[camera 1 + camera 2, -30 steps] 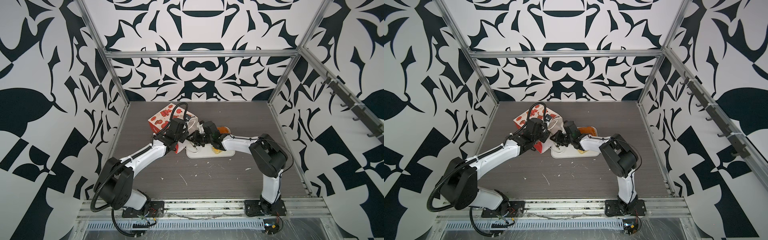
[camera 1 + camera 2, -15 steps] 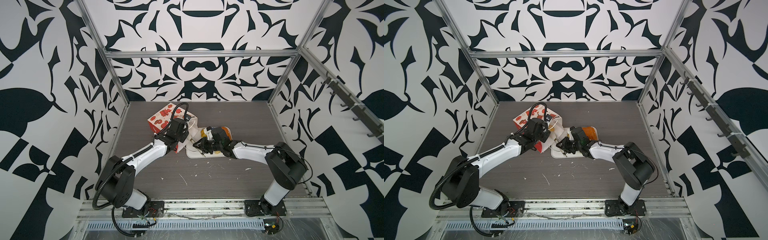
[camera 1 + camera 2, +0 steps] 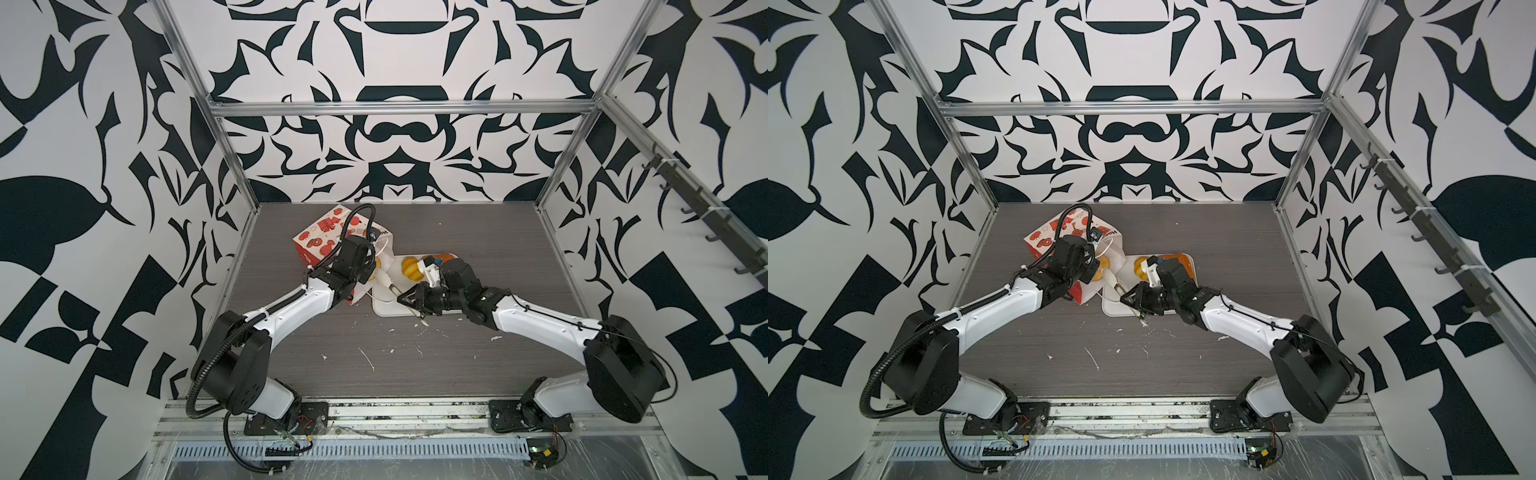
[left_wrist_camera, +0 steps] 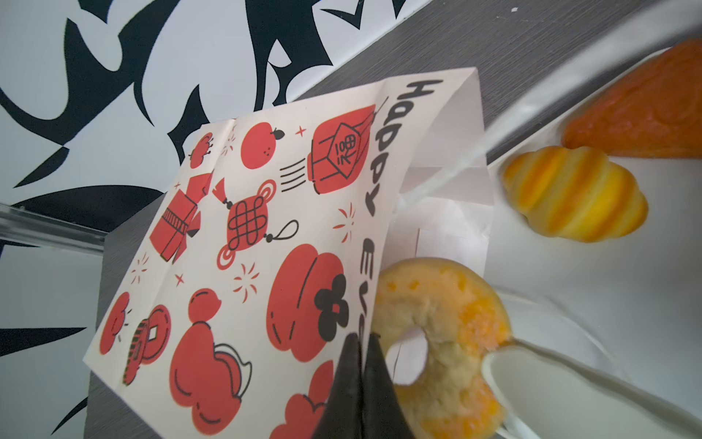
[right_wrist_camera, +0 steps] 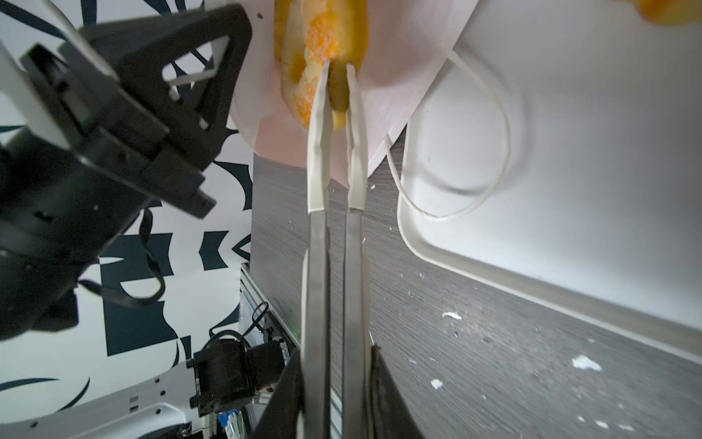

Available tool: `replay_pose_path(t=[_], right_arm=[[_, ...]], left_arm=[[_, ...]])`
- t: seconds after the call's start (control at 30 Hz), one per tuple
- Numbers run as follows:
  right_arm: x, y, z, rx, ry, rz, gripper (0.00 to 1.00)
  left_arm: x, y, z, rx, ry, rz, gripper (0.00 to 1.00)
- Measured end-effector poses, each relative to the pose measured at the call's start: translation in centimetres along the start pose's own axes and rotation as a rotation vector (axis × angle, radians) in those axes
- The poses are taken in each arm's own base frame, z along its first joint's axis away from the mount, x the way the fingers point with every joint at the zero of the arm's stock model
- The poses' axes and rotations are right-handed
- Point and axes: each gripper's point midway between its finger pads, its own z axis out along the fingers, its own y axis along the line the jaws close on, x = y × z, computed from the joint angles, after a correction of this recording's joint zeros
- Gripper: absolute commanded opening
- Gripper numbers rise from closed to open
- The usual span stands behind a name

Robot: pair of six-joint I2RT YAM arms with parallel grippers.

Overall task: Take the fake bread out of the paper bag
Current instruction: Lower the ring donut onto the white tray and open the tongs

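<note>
Pinches the paper bag (image 4: 266,247) rim with left jaws pressed together, just beside the white tray (image 5: 569,133). Clamps tongs (image 5: 317,266) in right jaws (tips nipping the ring doughnut (image 4: 448,300) at the bag's mouth, beside the tray). On the tray: croissant (image 4: 577,194), orange triangular piece (image 4: 645,110).

A dark grey wood-grain table (image 3: 498,365) carries a white rectangular tray (image 3: 387,306) near its middle, with white crumbs (image 3: 368,360) scattered in front. Black-and-white patterned walls (image 3: 395,137) enclose it, and a rail of hooks (image 3: 702,199) lines the right wall.
</note>
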Motion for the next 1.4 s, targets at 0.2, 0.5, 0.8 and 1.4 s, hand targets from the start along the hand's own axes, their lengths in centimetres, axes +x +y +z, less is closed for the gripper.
replay_pose_path(t=[0.2,0.5,0.8,1.4], right_arm=[[1.8,-0.2,-2.4,0.034,0.025,-0.042,0.0],[3.0,-2.2,-5.2,0.096,0.011,-0.026,0.0],[1.8,-4.4,-7.5,0.143,-0.055,0.02,0.0],[3.9,-7.4,-7.4,0.223,0.028,0.085,0.0]], left_arm=[[0.3,1.3,0.2,-0.037,0.01,-0.025,0.0],[0.9,3.5,0.6,-0.095,0.03,-0.073,0.0],[1.5,5.7,0.6,-0.162,0.045,-0.115,0.0],[0.3,8.9,-2.0,-0.266,-0.01,-0.171,0.0]])
